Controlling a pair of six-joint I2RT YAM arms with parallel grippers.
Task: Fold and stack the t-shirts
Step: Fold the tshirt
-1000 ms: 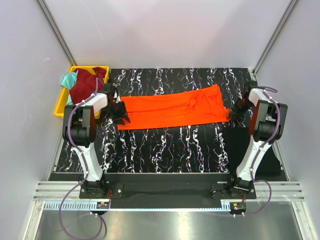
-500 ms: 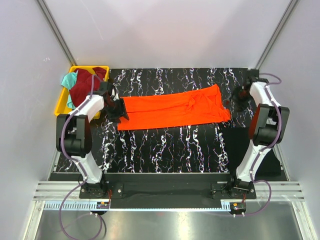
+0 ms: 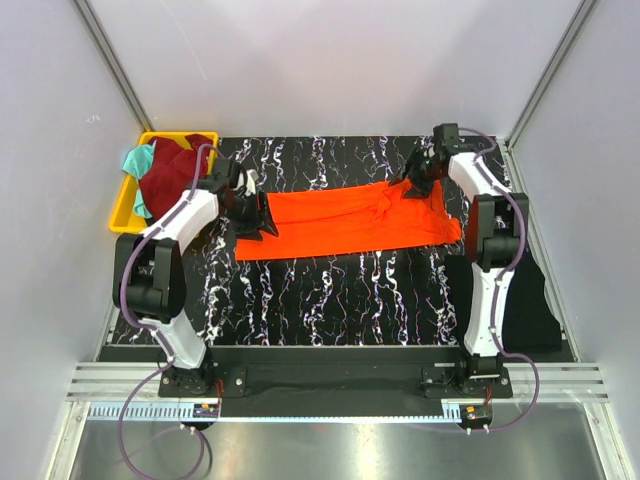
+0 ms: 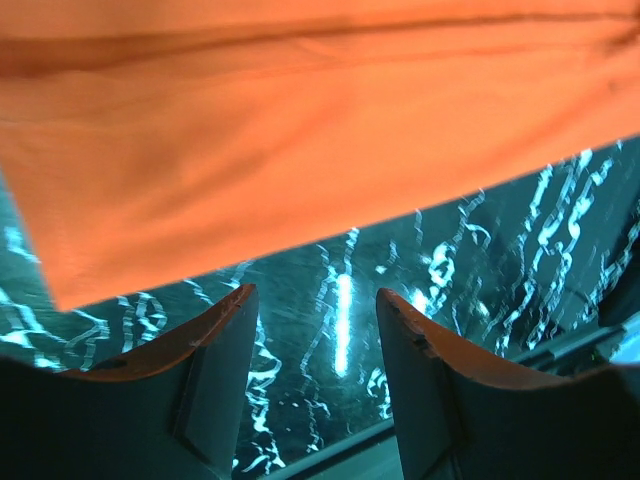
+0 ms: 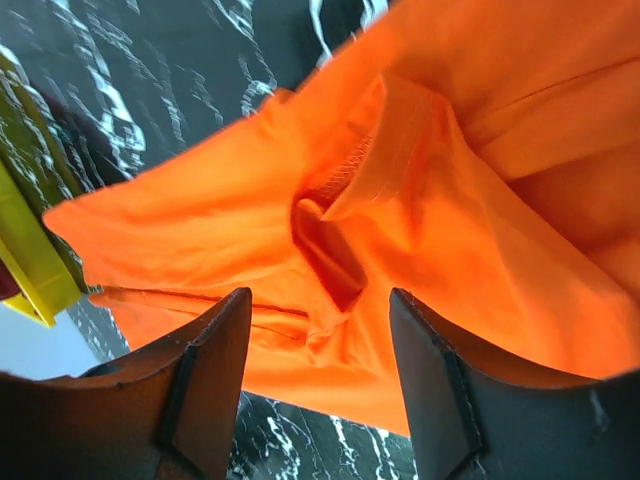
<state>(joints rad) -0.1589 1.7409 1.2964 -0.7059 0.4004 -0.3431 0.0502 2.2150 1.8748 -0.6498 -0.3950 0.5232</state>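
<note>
orange t-shirt (image 3: 340, 222): lies left-right | my left claw (image 4: 315, 298): released, at its left end | my right claw (image 5: 318, 300): released, over its right end

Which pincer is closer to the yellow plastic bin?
Left. Left pincer hangs near the yellow plastic bin, at the orange cloth t-shirt's bin-side end; right pincer is over its opposite end.

Mounted above and behind the arm bases, the top external camera looks down from a distance on the whole marbled table (image 3: 330, 290). The left wrist camera hangs close over the tabletop, peering past its own fingers (image 4: 215, 380) at the edge of the orange t-shirt (image 4: 300, 130). The right wrist camera, closer still, faces the same shirt's rumpled folds, with the yellow bin (image 5: 28, 265) at frame left. All three views share the shirt.
</note>
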